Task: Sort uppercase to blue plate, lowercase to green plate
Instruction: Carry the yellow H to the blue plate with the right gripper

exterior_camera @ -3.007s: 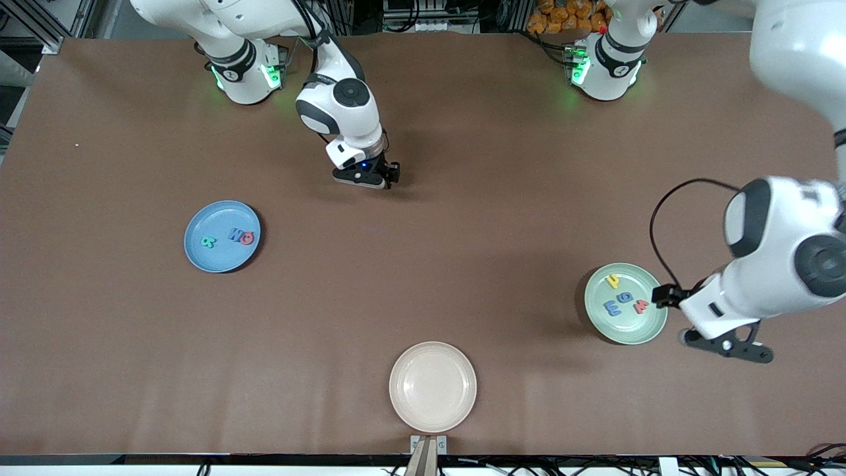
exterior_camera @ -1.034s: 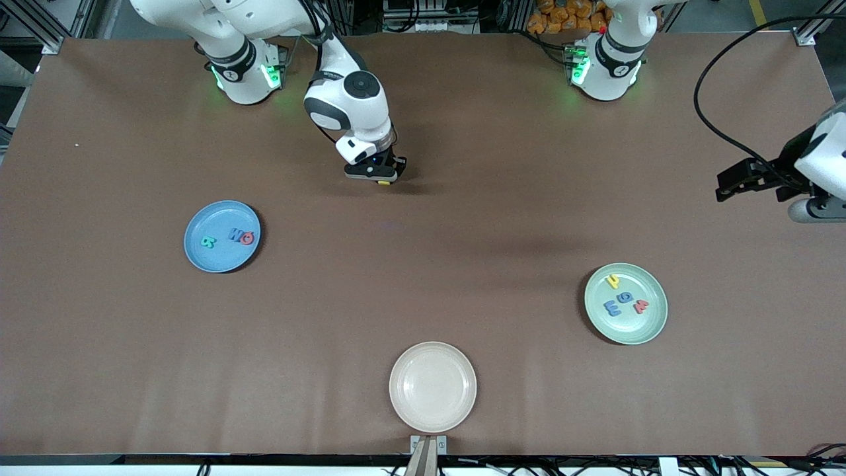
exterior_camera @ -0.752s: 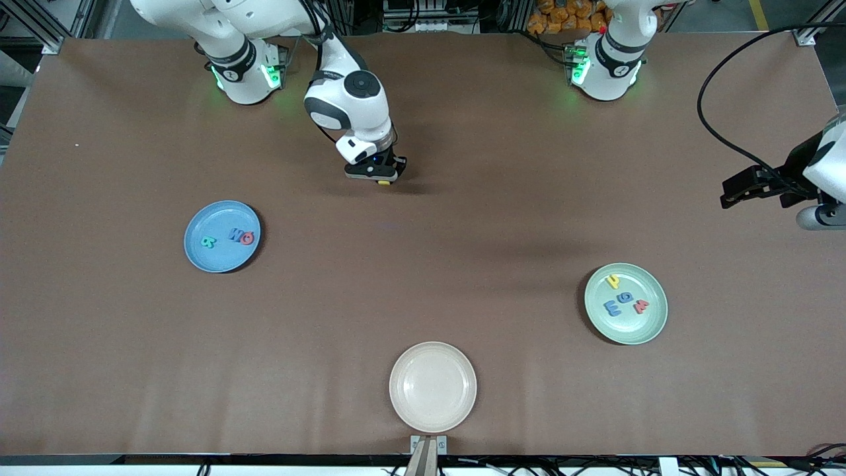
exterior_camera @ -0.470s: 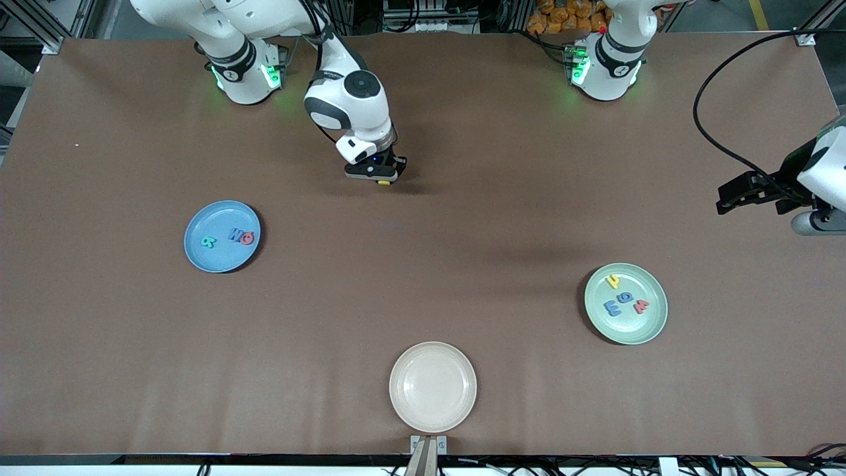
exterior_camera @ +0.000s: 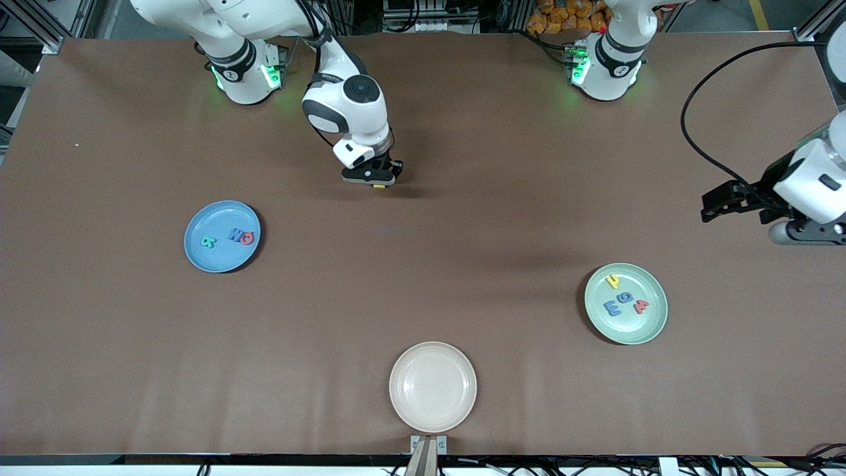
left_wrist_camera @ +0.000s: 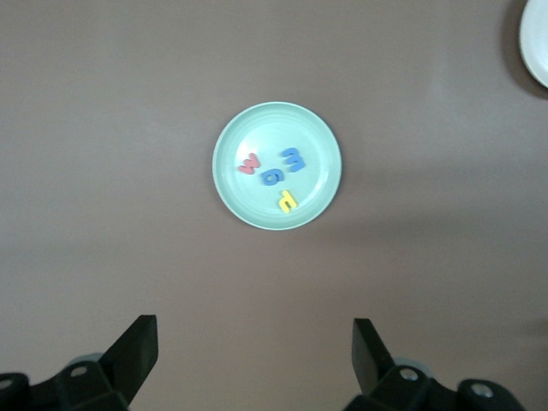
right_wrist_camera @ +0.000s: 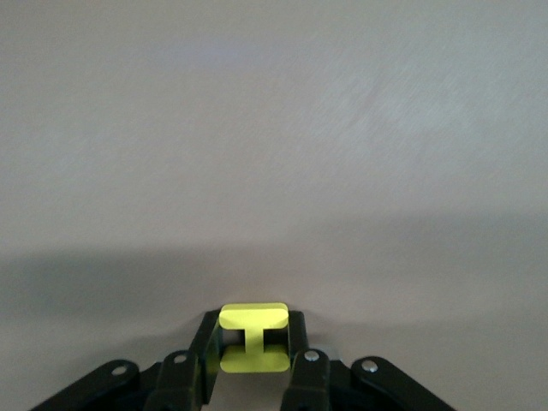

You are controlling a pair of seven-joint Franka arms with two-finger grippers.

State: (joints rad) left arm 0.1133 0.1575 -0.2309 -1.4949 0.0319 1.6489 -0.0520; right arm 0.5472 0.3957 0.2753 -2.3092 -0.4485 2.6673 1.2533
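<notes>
Over the bare brown table (exterior_camera: 423, 277), with the cream plate (exterior_camera: 433, 387) as my landmark:

Right gripper (exterior_camera: 378, 182): mine, low over the table, well up from the cream plate toward the bases; fingers clamped together on the yellow H (right_wrist_camera: 253, 337). A second ago it sat a touch more toward the left arm's end; it has slid slightly toward the right arm's end and its wrist has turned a little.

Yellow H: pinched across the ends of its legs between my right fingers; in the front view only a yellow speck shows under the gripper.

Left gripper (exterior_camera: 803, 233): mine, high over the table at the left arm's end, fingers (left_wrist_camera: 137, 347) spread wide, nothing between them. Since half a second ago it has drifted in from the table's edge toward the green plate (exterior_camera: 651, 327).

Green plate: on the table, a little farther from the front camera than the cream plate, toward the left arm's end; it holds the yellow h (exterior_camera: 613, 281), blue g (exterior_camera: 625, 297), red w (exterior_camera: 640, 306) and a larger blue letter (exterior_camera: 613, 307). Unmoved.

Blue plate (exterior_camera: 218, 218): farther from the front camera than the cream plate, toward the right arm's end; teal R (exterior_camera: 207, 242), blue W (exterior_camera: 235, 234) and red Q (exterior_camera: 247, 237) lie in it, W and Q touching. Unmoved.
</notes>
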